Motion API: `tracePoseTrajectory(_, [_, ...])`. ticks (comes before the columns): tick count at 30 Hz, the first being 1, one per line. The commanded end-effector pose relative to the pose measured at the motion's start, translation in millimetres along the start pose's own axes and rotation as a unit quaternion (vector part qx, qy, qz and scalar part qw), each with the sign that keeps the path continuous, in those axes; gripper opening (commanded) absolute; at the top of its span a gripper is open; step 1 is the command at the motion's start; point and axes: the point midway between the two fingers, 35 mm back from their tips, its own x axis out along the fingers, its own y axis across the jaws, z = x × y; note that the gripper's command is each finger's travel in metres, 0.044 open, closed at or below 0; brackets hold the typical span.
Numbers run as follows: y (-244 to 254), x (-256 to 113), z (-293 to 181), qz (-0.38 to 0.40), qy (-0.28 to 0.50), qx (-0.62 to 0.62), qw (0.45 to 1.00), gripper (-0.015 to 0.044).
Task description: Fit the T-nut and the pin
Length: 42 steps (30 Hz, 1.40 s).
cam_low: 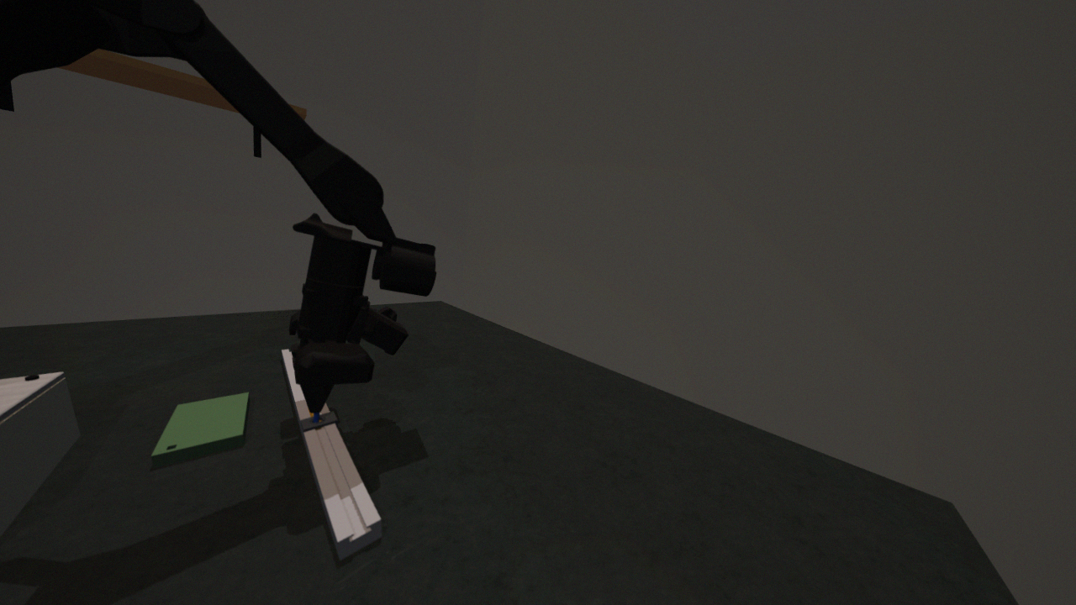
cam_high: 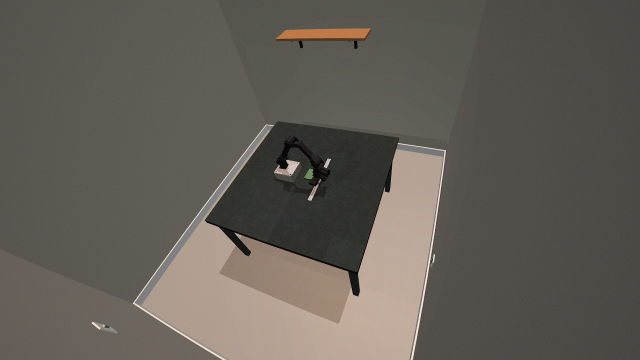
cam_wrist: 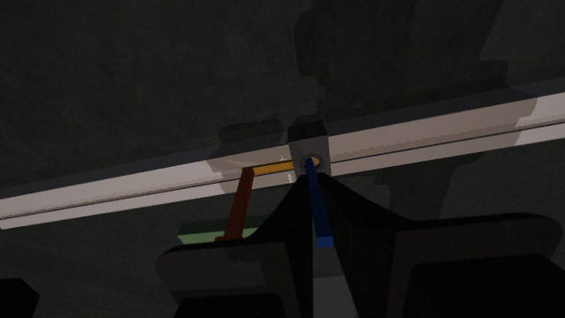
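End effector: pointing down over the rail, its dark, tapering fingers pinching the blue pin.
Base block: near left, a pale box with flat sides, under the arm.
Aluminum rail: pale, straight and slotted; its long axis runs from near to far, flat on the dark, faintly mottled tabletop.
Green tray: a shallow slab left of the rail, apart from it.
Dark bracket: a smooth, gray block across the rail, with a round hole.
Blue pin: slender, long axis roughly upright, squared end up, lower end at the bracket hole; how deep it sits cannot be told.
Brass T-nut: a yellow strip lengthwise in the slot, partly under the bracket, showing through its hole.
Orange handle: slim bar, rising from the nut's exposed end.
Shelf: far, a flat orange-brown board on the wall.
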Motion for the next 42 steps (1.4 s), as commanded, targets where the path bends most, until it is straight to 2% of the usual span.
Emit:
tracePoseTrajectory(1, [-0.4, -0.1, 1.0, -0.002, 0.006, 0.003, 1.0, -0.015])
tracePoseTrajectory(16, [0.1, -0.1, 0.4, 0.0, 0.004, 0.0, 1.0, -0.015])
tracePoseTrajectory(25, [0.0, -0.8, 0.9, -0.001, 0.005, 0.0, 1.0, 0.0086])
tracePoseTrajectory(38, [0.5, -21.2, -8.7, 0.0, 0.005, 0.0, 1.0, 0.009])
tracePoseTrajectory(40, [0.5, -17.6, -7.4, 0.0, 0.006, 0.002, 1.0, 0.0143])
tracePoseTrajectory(42, [0.5, -17.6, -7.4, 0.0, 0.006, 0.002, 1.0, 0.016])
